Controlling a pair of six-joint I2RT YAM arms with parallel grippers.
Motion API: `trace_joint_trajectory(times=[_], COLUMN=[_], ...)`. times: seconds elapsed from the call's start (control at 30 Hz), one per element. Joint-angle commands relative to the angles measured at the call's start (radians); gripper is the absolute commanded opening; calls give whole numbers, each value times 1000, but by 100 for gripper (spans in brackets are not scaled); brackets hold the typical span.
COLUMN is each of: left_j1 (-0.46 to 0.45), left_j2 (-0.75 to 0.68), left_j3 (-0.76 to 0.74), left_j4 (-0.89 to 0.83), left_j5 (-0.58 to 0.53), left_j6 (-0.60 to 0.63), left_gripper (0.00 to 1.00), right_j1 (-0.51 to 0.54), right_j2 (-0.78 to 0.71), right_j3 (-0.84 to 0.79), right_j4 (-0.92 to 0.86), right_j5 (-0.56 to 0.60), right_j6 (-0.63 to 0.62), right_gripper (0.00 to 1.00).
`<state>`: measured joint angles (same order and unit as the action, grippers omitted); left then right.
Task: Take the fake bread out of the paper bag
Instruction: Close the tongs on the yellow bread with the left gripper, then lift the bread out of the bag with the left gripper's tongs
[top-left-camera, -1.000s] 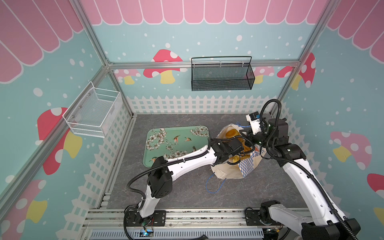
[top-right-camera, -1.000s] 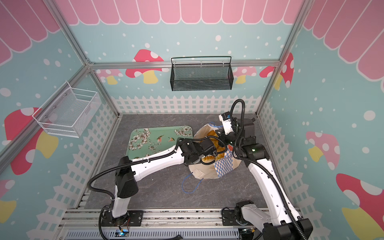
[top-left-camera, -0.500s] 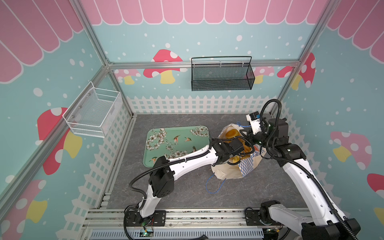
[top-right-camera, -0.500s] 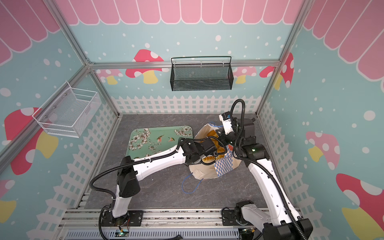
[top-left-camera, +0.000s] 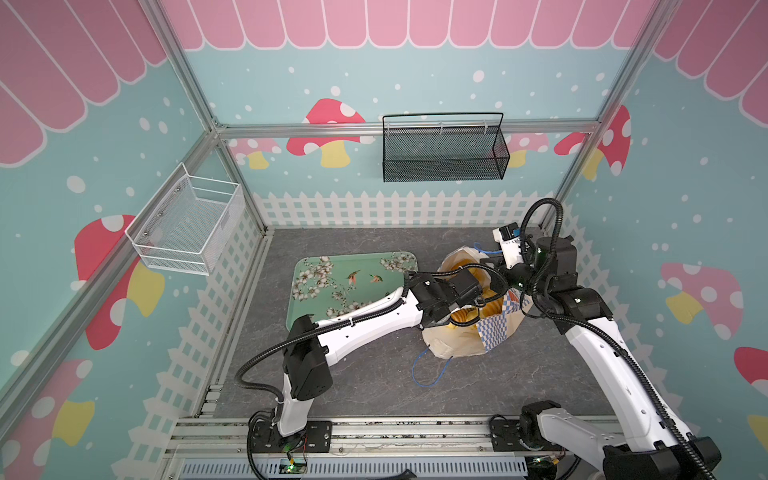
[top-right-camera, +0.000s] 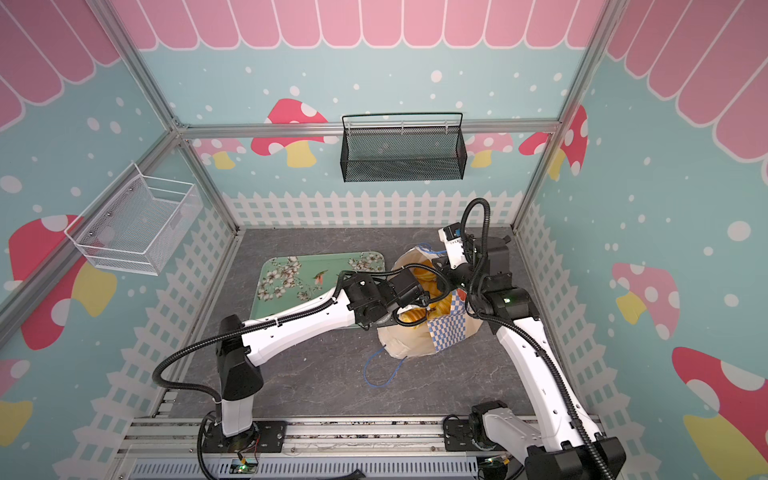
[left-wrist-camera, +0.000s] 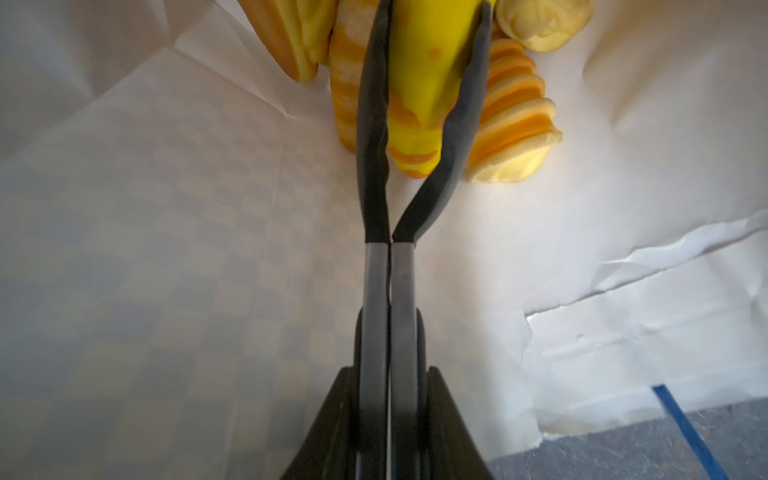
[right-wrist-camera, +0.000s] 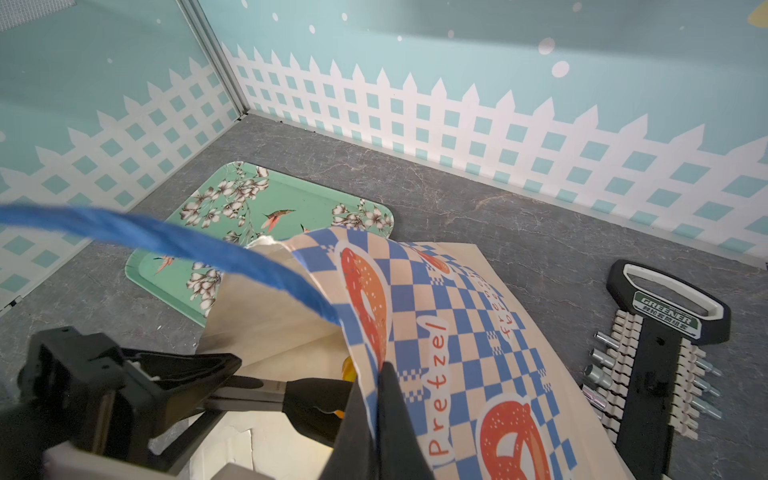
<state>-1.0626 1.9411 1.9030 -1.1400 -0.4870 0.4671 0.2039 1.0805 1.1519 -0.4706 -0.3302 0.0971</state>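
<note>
At the left of the grey counter (top-left-camera: 353, 386) lies a green floral tray (top-left-camera: 332, 286). Just right of it, the left gripper (left-wrist-camera: 428, 62) reaches into the open mouth of the paper bag (top-left-camera: 465, 349), which sits slumped on the counter. Its jaws are drawn nearly together, clamped on a yellow speckled piece of the fake bread (left-wrist-camera: 415, 108) that is squeezed between both fingers. A ridged roll (left-wrist-camera: 515, 124) and other pieces lie against it inside the bag. At the bag's right side the right gripper (right-wrist-camera: 376, 386) is closed tight, pinching the checkered rim. A socket set (right-wrist-camera: 665, 340) lies on the counter beside the bag
</note>
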Motion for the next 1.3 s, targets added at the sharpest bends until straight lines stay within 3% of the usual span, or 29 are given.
trace_joint_trajectory(times=[0.0,0.9,1.1,1.27], left_j1=[3,23,127,313], left_j2=[-79,-664,-748,-741], left_j3=[-31,-266,-277,-277], left_j4=[31,89,89,54], left_j5=[37,135,203,241], left_j6=[-17,-227,-306,-387], left_gripper=[7,1,2,1], right_j1=[4,3,5,4], right_j2=[-8,5,13,6], right_j3=[23,45,42,30], right_j4=[13,21,23,32], right_j5=[5,85,90,73], right_j6=[-13,2,-6,-4], right_gripper=[0,0,0,0])
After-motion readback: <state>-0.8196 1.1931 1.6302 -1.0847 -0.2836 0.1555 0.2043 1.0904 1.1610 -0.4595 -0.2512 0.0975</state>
